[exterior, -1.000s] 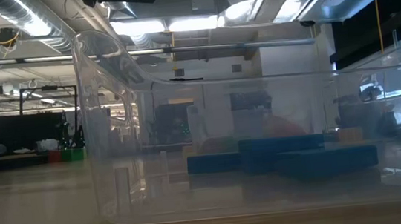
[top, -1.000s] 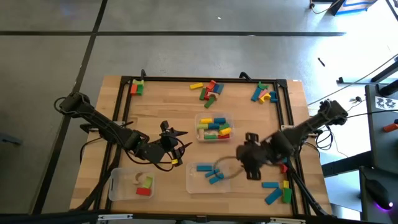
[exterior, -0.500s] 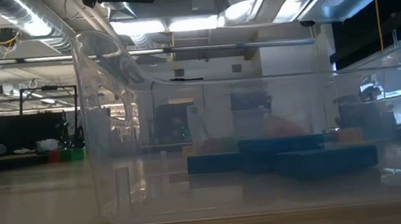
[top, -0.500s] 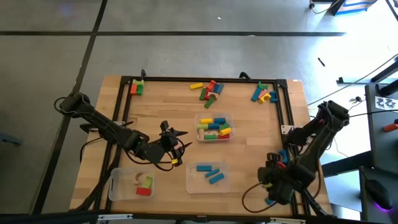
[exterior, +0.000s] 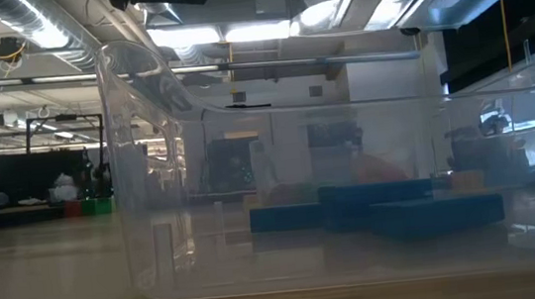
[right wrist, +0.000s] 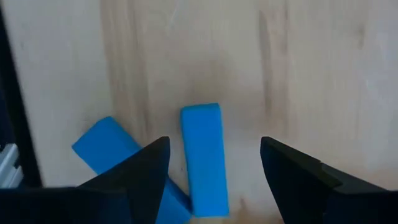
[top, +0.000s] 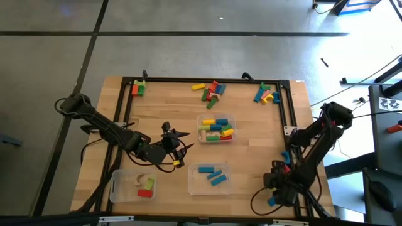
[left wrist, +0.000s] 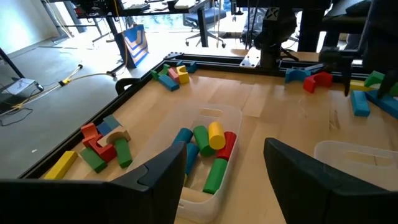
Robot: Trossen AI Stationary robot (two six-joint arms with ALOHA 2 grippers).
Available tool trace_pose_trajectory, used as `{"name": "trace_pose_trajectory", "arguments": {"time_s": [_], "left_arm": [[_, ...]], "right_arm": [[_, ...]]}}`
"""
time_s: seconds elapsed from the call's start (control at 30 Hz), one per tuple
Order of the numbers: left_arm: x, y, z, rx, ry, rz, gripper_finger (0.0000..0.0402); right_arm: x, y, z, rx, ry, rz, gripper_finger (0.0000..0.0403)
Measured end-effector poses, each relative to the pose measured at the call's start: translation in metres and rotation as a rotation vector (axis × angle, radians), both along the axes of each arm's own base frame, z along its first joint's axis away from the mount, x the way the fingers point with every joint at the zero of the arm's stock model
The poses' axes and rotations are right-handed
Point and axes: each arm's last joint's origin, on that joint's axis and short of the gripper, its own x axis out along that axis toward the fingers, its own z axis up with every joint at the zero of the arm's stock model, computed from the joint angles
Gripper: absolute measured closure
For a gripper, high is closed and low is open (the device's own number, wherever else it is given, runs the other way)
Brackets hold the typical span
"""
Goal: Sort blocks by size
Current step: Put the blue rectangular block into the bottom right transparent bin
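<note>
Three clear trays sit on the table: a middle tray packed with a mix of blue, green, yellow and red blocks, a near tray holding three blue blocks, and a left tray with a green, a red and a pale piece. Loose blocks lie in four groups — a small cluster at the far left corner, a heap at the far middle, a few at the far right, and the blue ones by the near right corner under the right arm. The right gripper hangs there with its jaws spread wide, empty, astride a blue bar; a second blue block lies touching it at an angle, a detail only the right wrist view gives. The left gripper, also spread open and empty, waits over the table's left middle, looking toward the middle tray. The low view shows the near tray's wall and the blue pieces inside, with dark parts of the left gripper at the top edge.
</note>
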Motion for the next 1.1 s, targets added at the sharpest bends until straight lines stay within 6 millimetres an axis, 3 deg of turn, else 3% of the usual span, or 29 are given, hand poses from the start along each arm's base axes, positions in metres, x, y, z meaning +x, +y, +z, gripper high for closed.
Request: {"name": "trace_pose_trajectory", "arguments": {"time_s": [0.5, 0.73, 0.87, 1.1], "left_arm": [[0.000, 0.000, 0.000, 0.003, 0.002, 0.000, 0.0192], [0.000, 0.000, 0.000, 0.004, 0.004, -0.001, 0.0192], [0.000, 0.000, 0.000, 0.004, 0.003, -0.001, 0.0192], [0.000, 0.000, 0.000, 0.005, 0.004, -0.001, 0.0192]], "right_arm": [[0.002, 0.005, -0.028, 0.071, 0.015, 0.005, 0.0150], [0.003, 0.007, -0.042, -0.003, 0.047, 0.007, 0.0153], [0.003, 0.006, -0.043, -0.019, 0.042, 0.006, 0.0186], [0.002, 0.004, -0.044, -0.044, 0.043, 0.003, 0.0286]]}}
